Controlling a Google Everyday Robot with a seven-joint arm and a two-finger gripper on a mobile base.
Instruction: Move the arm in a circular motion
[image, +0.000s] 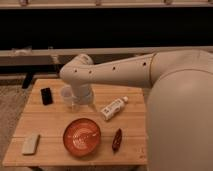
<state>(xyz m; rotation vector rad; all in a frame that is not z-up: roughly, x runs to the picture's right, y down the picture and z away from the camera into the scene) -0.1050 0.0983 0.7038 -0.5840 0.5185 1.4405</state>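
Got the arm (117, 74) stretched in from the right across the tabletop (49, 124), tool (79, 102) hanging down far left, beyond the bowl (81, 136). It's part open, not holding anything.

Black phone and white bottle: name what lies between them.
In the camera view, the arm holds its end effector over the table between black phone and white bottle.

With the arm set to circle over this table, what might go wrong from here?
The gripper hangs over the clear cup; a low sweep of the arm may topple it. The white tube and orange bowl lie close by, so a wider low circle might knock either.
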